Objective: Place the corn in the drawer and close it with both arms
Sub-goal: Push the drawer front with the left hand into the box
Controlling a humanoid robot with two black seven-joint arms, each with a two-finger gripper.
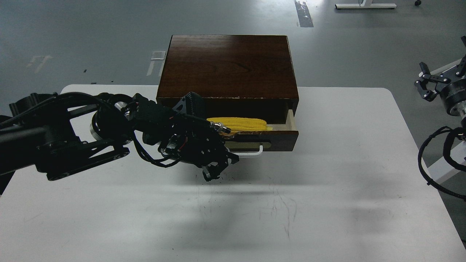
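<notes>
The yellow corn (242,124) lies lengthwise inside the open drawer (281,141), whose dark brown front with its white bar handle (252,153) is pulled out from the brown cabinet (228,65). My left gripper (212,173) hangs well above the table, in front of the drawer's left half and left of the handle. It holds nothing, and its dark claws are too close together to tell apart. My right gripper (441,77) is at the far right edge, off the table, with its fingers spread and empty.
The cabinet stands at the back middle of the white table (327,203). My left arm (72,138) lies across the table's left side. Black cables (433,167) hang by the table's right edge.
</notes>
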